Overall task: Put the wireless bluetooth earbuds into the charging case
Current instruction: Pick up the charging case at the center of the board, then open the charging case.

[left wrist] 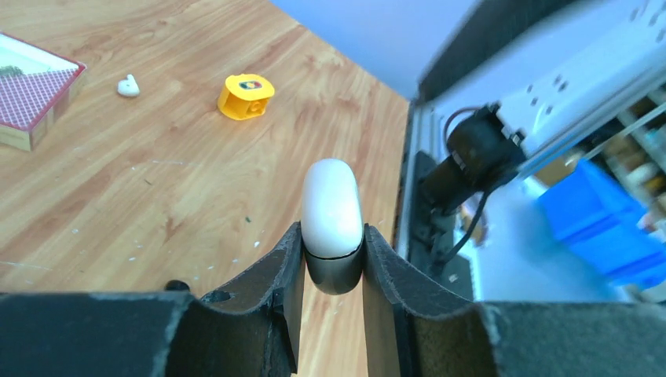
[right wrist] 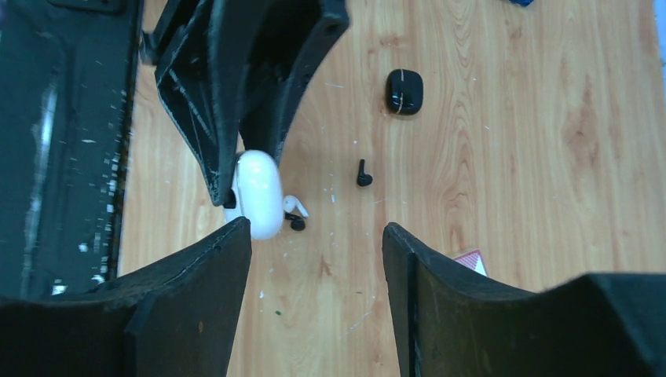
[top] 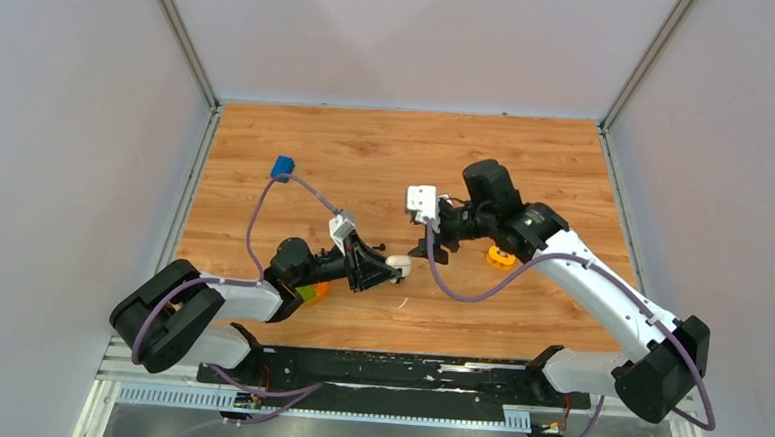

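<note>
My left gripper (top: 386,267) (left wrist: 331,232) is shut on a white oval charging case (left wrist: 332,208) with a dark lower half, gripping it by the sides. The case also shows in the top view (top: 399,266) and the right wrist view (right wrist: 259,195). One tiny black earbud (right wrist: 364,174) lies on the wood. A second one and a white earbud lie right beside the held case. My right gripper (right wrist: 314,228) (top: 430,241) is open and empty, hovering just right of the case and above the earbuds.
A black rounded-square case (right wrist: 404,91) lies farther off. A yellow ring (top: 502,257) (left wrist: 246,95), a small white piece (left wrist: 128,86) and a red-patterned card box (left wrist: 31,98) (right wrist: 470,261) lie near the right arm. A blue block (top: 283,166) sits at the back left.
</note>
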Available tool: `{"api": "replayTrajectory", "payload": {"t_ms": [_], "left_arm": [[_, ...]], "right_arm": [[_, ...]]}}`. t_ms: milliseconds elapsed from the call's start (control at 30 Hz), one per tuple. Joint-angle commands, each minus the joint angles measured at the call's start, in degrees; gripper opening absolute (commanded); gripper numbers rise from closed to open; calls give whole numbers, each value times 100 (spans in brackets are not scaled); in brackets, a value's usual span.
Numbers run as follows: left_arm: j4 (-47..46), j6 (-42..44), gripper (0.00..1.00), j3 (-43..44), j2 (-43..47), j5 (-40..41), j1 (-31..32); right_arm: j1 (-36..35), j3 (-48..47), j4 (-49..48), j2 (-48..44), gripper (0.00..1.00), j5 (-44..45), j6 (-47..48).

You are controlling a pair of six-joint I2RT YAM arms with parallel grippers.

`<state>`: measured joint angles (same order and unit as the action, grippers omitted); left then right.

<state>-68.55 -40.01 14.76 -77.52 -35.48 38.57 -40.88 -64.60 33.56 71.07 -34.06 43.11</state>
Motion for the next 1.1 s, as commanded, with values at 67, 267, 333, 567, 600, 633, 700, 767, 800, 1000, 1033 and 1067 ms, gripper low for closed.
{"api": "replayTrajectory", "payload": {"t_ms": [67, 267, 333, 567, 600, 633, 700, 767, 800, 1000, 1033, 1067], "left_arm": [[-102, 2758, 14, -393, 557, 530, 486], [-710, 3267, 13, -708, 375, 528, 547], [-853, 3428, 13, -755, 187, 561, 638], [-2003, 3277, 13, -799, -644, 445, 749], [-2202, 3192, 13, -803, -744, 439, 749], [-2323, 3148, 13, -797, -809, 414, 749], [-2332, 3126, 13, -769, -841, 364, 757], [-2336, 3118, 13, -780, -796, 344, 758], [-2331, 3114, 13, -788, -772, 347, 762], [-2329, 3050, 13, -799, -677, 311, 766], [-2330, 3039, 13, -793, -685, 309, 766], [-2330, 3024, 13, -776, -697, 286, 766]], "right_arm": [[478, -947, 1466, 627, 61, -1734, -207], [474, -1021, 1829, 1164, 54, -2052, 56], [461, -1015, 1807, 1242, 53, -2108, 50], [169, -862, 1556, 1358, 52, -1774, 15], [105, -833, 1542, 1379, 51, -1714, 59], [37, -806, 1540, 1404, 50, -1608, 104], [-66, -761, 1556, 1461, 49, -1488, 177], [-126, -727, 1558, 1515, 49, -1375, 220], [-138, -712, 1545, 1535, 49, -1330, 235], [-140, -634, 1434, 1571, 48, -1143, 251], [-140, -633, 1438, 1587, 48, -1139, 254], [-151, -633, 1432, 1598, 48, -1138, 254]]}}
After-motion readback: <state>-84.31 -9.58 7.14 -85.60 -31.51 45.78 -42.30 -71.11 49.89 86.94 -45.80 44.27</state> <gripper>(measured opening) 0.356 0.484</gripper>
